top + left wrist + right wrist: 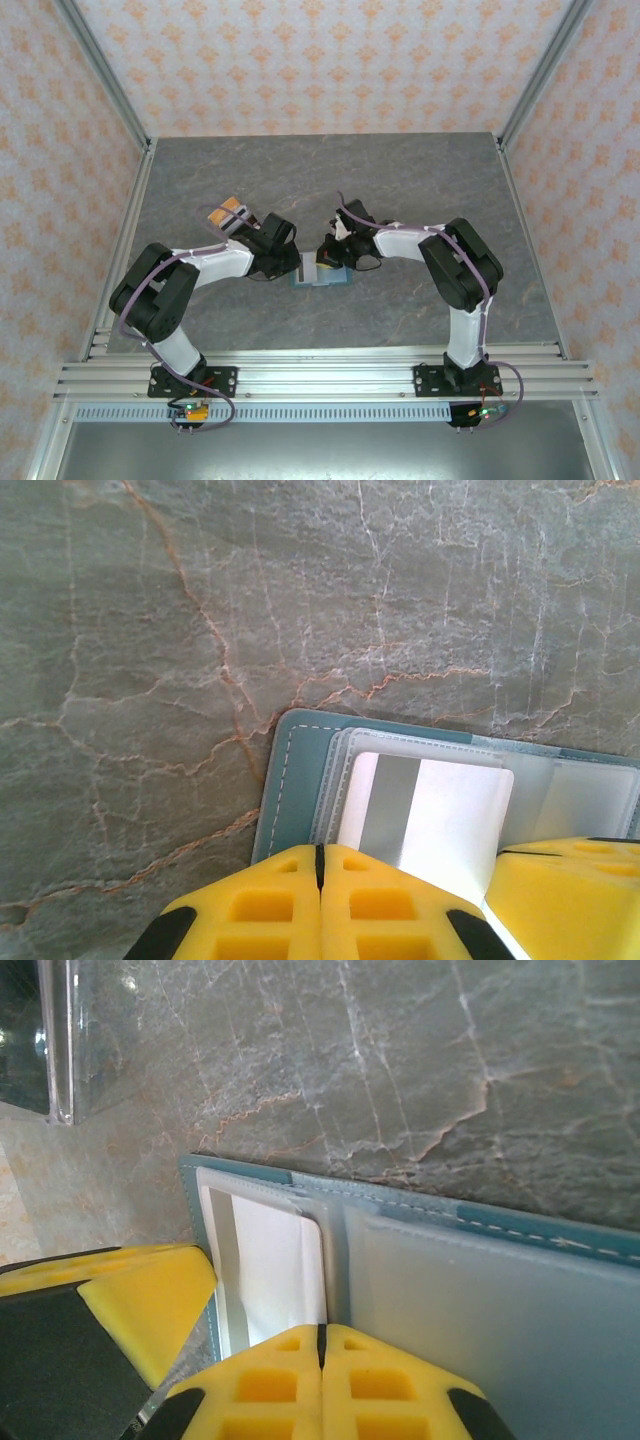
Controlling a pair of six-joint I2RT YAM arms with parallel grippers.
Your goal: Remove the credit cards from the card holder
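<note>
Left gripper (320, 865), closed, presses the card holder (290, 780) onto the bench (150, 630), seemingly steadying it; right gripper (320, 1345), closed, meets its pale card (270, 1260).

The teal wallet (325, 279) lies open and flat near the table's middle, its pale clear pockets facing up. A grey-white card (450, 815) with a darker stripe sits in the pocket beside the wallet's stitched end.
</note>
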